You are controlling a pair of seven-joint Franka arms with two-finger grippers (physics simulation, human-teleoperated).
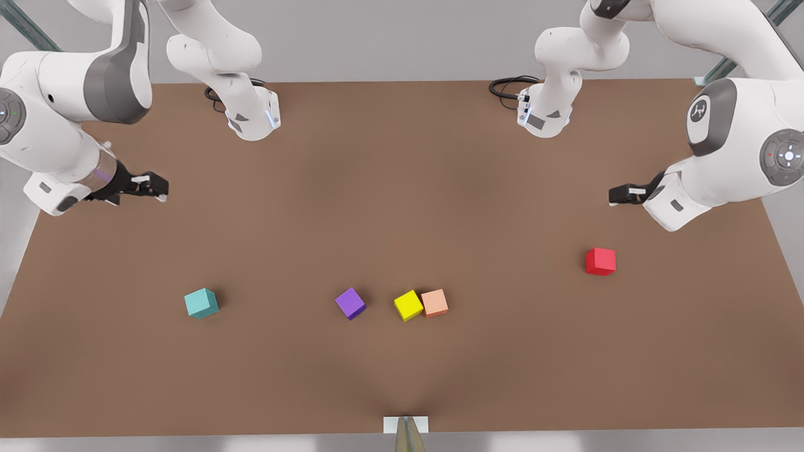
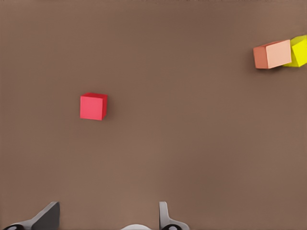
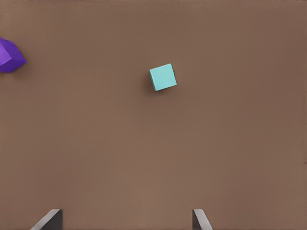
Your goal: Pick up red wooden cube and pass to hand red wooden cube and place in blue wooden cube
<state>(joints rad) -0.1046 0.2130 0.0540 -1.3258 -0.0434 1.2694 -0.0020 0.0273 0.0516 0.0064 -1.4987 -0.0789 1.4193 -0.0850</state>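
Note:
The red wooden cube (image 1: 600,261) (image 2: 93,106) rests on the brown table toward the front view's right. My left gripper (image 1: 613,195) (image 2: 106,221) hovers above the table just behind it, open, with nothing between its fingers. The blue wooden cube (image 1: 201,303) (image 3: 162,77), teal in colour, lies toward the front view's left. Above and behind that cube hangs my right gripper (image 1: 161,187) (image 3: 125,221), the hand, also open and holding nothing. Both cubes sit apart from the grippers.
A purple cube (image 1: 350,303) (image 3: 9,56), a yellow cube (image 1: 408,305) (image 2: 300,51) and a salmon-orange cube (image 1: 434,302) (image 2: 272,54) lie in a row between the two task cubes; yellow and salmon touch. Both arm bases (image 1: 251,116) stand at the table's far edge.

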